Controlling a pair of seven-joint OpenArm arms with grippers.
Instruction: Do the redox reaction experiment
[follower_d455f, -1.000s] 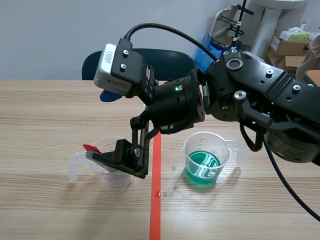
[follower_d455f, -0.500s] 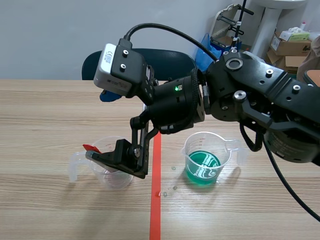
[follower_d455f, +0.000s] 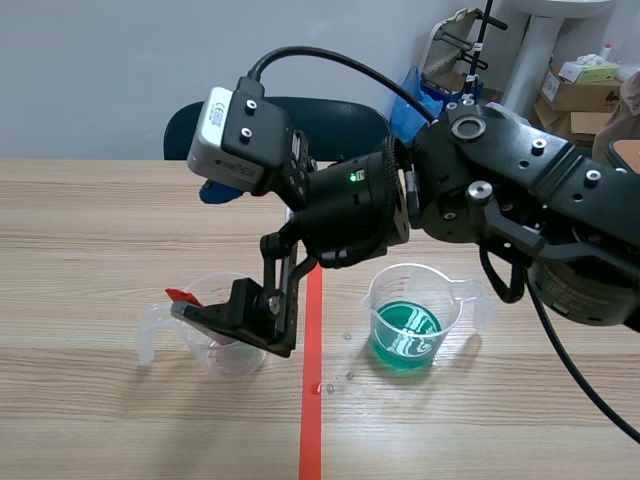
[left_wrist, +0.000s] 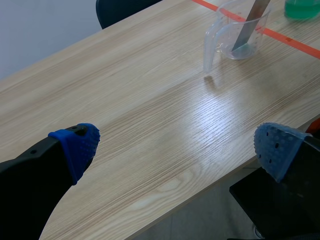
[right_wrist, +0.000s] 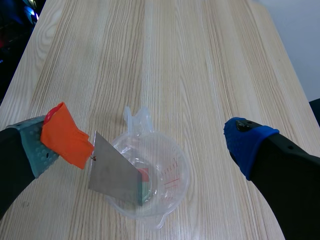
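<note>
Pale wood-grain desk (follower_d455f: 100, 250) with a smooth top carries two cups, and an orange-red tape line (follower_d455f: 312, 420) runs across it between them. Over it the thick black right arm (follower_d455f: 520, 200) comes in from its side and reaches past the middle. The right gripper (right_wrist: 136, 144) hangs above the left cup with its fingers wide apart; one has a grey-green dotted pad (right_wrist: 26, 150), the other a blue one (right_wrist: 246, 145). The left gripper (left_wrist: 177, 145) is at the near edge of the desk, well apart from the cups, and its two blue-padded fingers are also spread wide.

On the right of the tape line stands a clear plastic measuring cup (follower_d455f: 440, 300), round with a handle, and it holds green liquid (follower_d455f: 405, 335). On the left stands a second clear measuring cup (right_wrist: 175, 175) with a spout and red scale marks; a little greenish liquid seems to be at its bottom. A flat grey metal strip (right_wrist: 112, 172) stands slanted in this cup: the lower end is inside, and the upper end, bare metal, points up; the orange piece is on the tip of the finger with the grey-green pad.

Some small droplets (follower_d455f: 348, 375) lie on the desk just beside the tape line.
</note>
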